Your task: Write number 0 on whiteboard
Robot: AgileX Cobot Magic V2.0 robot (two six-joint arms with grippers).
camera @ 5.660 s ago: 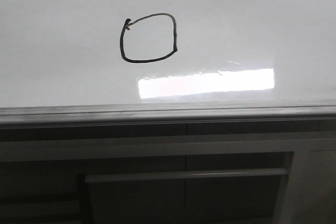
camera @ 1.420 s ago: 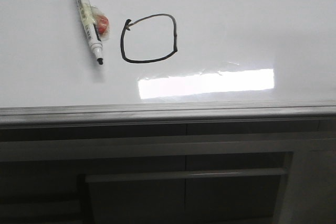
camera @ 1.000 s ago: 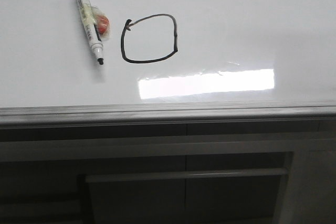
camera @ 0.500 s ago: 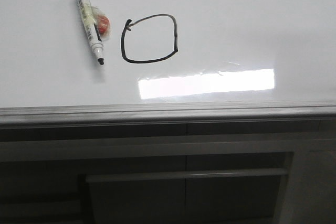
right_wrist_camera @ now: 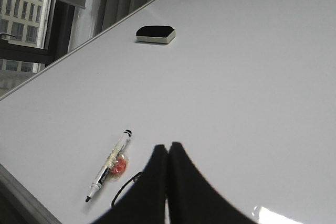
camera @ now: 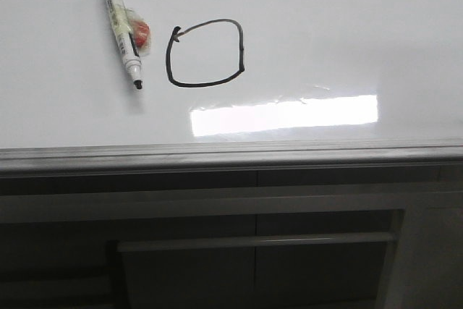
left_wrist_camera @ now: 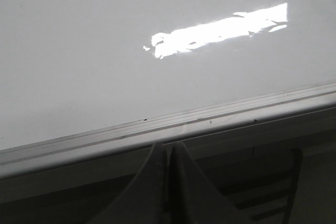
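Observation:
The number 0 [camera: 205,53], a black roundish-square marker loop, is drawn on the whiteboard [camera: 347,27]. A white marker [camera: 121,28] with a black tip and an orange lump taped to it lies flat just left of the loop. In the right wrist view the marker [right_wrist_camera: 109,165] lies on the whiteboard [right_wrist_camera: 236,77], and part of the loop [right_wrist_camera: 124,187] shows beside my right gripper [right_wrist_camera: 168,148], which is shut and empty above the board. My left gripper [left_wrist_camera: 168,148] is shut and empty, at the whiteboard's grey edge strip [left_wrist_camera: 173,124]. Neither gripper shows in the front view.
A black and white eraser [right_wrist_camera: 155,34] lies far back on the board. A bright rectangular glare [camera: 283,114] sits near the front edge strip [camera: 231,153]. Dark grey panels with a bar [camera: 253,241] are below the board. A window and curtains [right_wrist_camera: 31,30] lie beyond.
The marker was absent from the board 5.7 s ago and lies left of the loop since 1.4 s ago. Nothing has moved over the last second.

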